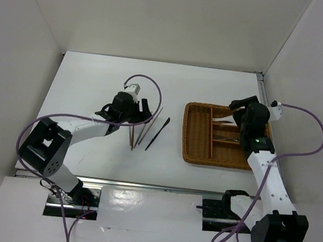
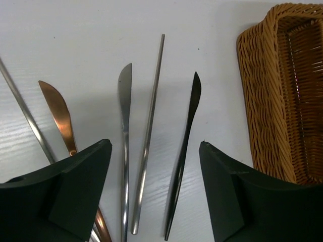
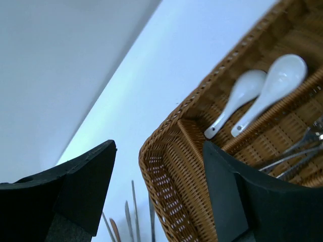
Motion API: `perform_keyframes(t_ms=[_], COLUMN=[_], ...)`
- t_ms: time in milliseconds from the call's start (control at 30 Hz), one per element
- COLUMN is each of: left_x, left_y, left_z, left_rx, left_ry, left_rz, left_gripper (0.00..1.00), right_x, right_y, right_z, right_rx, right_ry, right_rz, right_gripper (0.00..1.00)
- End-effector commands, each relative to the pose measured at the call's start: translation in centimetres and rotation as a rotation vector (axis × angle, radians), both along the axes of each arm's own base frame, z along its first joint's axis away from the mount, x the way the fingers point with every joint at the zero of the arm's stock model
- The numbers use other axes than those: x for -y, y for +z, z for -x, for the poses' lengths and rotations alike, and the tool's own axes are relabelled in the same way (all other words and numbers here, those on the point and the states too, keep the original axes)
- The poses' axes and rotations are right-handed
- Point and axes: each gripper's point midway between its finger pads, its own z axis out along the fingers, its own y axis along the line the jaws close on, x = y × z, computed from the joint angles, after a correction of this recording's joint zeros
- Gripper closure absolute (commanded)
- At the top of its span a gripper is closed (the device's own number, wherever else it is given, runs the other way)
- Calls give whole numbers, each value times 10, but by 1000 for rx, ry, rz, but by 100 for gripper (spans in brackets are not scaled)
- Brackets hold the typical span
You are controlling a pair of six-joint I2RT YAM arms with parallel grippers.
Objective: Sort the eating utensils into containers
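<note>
Several slim utensils lie on the white table: a black knife (image 2: 184, 146), two silver chopsticks (image 2: 149, 131), a flat silver knife (image 2: 124, 136) and a copper knife (image 2: 59, 118); they also show in the top view (image 1: 146, 130). My left gripper (image 2: 155, 196) is open and empty just above them. The brown wicker tray (image 1: 198, 131) holds two white spoons (image 3: 262, 88) in one short section and silver forks (image 3: 298, 154) in another. My right gripper (image 3: 159, 191) is open and empty above the tray's far part (image 3: 171, 166).
White walls close in the table on the left, back and right. The tray's long section (image 2: 303, 101) lies closest to the knives and chopsticks. Purple cables loop over both arms (image 1: 148, 81).
</note>
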Motion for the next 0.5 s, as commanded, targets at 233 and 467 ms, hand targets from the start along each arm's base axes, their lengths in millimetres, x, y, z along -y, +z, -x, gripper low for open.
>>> perform_keyframes(t_ms=[233,467], left_x=[29,43], left_y=[-3,-6], left_z=[-12,12], left_rx=[16,5], left_ry=[-262,-323], left_rz=[30,-8], left_gripper=[28,30], right_x=[-31,-30], right_y=[-1,-14], right_z=[-9,-11], right_rx=[27,-14], right_ry=[306,313], right_rz=[183,187], right_gripper=[21,20])
